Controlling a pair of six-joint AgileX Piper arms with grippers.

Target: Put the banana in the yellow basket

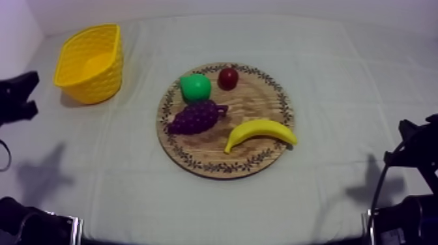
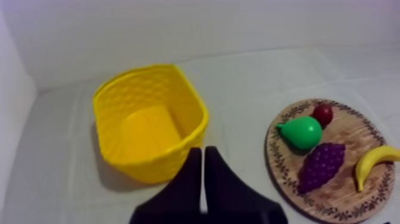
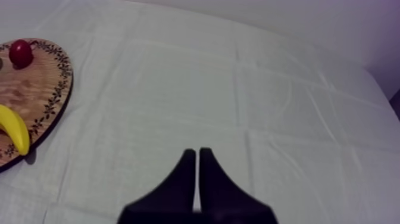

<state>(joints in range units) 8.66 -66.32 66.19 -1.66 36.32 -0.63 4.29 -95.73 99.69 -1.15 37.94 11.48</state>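
With the left arm already moving out, the step in hand is looking like the approach to the banana [image 1: 261, 133]. It is lying on its side at the near right edge of the wooden board [image 1: 254, 98], its curve arching toward the board's middle. The left gripper [image 2: 203, 152] is sitting clenched on nothing, fingers pressed into a narrow wedge, facing the yellow basket [image 1: 98, 88] at the far left corner of the table [image 1: 339, 78]. The right gripper [image 3: 197, 154] is likewise clenched and empty, facing bare cloth off the board's right edge. The left arm is probably needing to spread its fingers first. Then it should be coming down over the banana's thick middle and closing across the narrow width, not along the length. The bunch of grapes [image 1: 195, 117] is lying near the banana's left end, so a grasp at the middle is looking safer.
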